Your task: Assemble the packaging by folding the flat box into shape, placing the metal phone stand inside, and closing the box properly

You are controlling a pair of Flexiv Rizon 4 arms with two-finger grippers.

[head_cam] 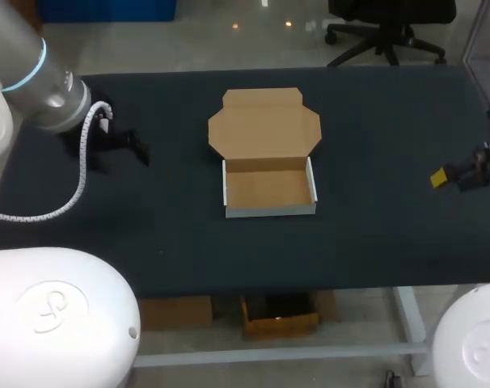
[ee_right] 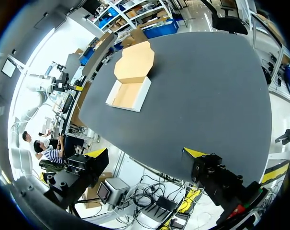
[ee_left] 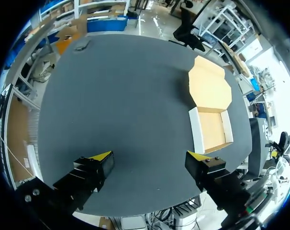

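**While both arms hang back, the box sits open mid-table**

Although its walls are already folded up, the box (head_cam: pixel 269 190) has its lid (head_cam: pixel 265 125) thrown back, raised off the dark table (head_cam: pixel 374 218) on the side away from the robot. The tray part is upright, white on the outside and brown inside, and its brown floor shows in full from above. It sits near the middle of the table, well apart from both arms.

On the left, the left arm (head_cam: pixel 35 73) comes in from the far corner with a white coiled cable (head_cam: pixel 83 162) looping down from it. The left gripper (ee_left: pixel 150 160) hangs over bare table, its two yellow-tipped fingers (ee_left: pixel 99 156) spread wide with nothing between them. From its wrist camera the box (ee_left: pixel 212 129) lies ahead and off to one side, lid end farther away.

At the right side of the table, the right gripper (ee_right: pixel 145 152) is likewise spread wide and holds nothing; one yellow tip (head_cam: pixel 441 176) shows in the head view. From its wrist camera the box (ee_right: pixel 128 93) lies well ahead, across a broad stretch of table.
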